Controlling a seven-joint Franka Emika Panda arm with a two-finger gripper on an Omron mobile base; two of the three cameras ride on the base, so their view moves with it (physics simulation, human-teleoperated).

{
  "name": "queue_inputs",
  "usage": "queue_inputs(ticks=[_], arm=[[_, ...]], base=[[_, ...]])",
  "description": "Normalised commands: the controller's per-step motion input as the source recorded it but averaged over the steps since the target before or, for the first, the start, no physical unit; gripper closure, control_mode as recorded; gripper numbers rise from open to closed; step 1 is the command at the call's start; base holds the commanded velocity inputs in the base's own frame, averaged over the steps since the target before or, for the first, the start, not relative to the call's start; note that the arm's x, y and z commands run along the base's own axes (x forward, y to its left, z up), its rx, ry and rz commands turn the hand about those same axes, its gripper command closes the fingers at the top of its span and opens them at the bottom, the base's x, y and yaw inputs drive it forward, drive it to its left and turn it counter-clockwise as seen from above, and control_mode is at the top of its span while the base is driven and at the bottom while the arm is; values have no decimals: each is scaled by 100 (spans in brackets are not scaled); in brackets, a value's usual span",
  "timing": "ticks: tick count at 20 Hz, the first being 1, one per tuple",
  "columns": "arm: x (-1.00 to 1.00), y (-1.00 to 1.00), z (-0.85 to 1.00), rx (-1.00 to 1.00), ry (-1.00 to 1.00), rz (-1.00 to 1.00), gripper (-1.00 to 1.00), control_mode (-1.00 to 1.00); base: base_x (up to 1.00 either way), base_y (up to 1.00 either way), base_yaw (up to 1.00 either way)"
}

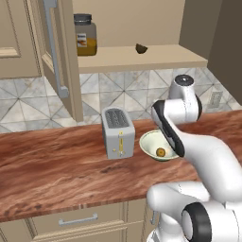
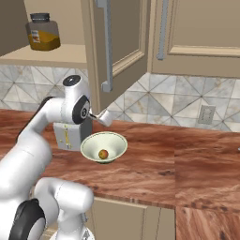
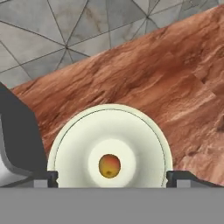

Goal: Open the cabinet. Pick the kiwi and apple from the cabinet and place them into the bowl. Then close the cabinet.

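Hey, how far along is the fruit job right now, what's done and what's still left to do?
Done: the cabinet door is open and the apple sits in the bowl. In hand: nothing; the gripper hangs open above the bowl. Left: the kiwi is still on the cabinet shelf beside the jar; it must go into the bowl, then the door gets shut.

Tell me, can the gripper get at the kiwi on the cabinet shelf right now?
Probably yes. The cabinet door stands open, and the kiwi sits alone around the middle of the shelf, apart from the jar. The gripper is open over the bowl and holds nothing.
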Motion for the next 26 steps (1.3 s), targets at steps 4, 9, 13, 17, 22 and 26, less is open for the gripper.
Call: queue_inputs(ticks=[4, 9, 13, 17, 22, 26], arm=[[-43, 11, 75, -11, -10, 9, -100, -100], [-38, 5, 83, -6, -9, 10, -100, -100], [-33, 0, 100, 0, -21, 8, -100, -100], [-28, 0, 93, -1, -36, 5, -100, -100], [-1, 5, 91, -1, -31, 2, -100, -100], [3, 13, 89, -1, -24, 0, -100, -100]], base=[[0, 0, 0], [0, 0, 0], [0, 0, 0], [0, 0, 0], [0, 0, 0], [0, 0, 0]])
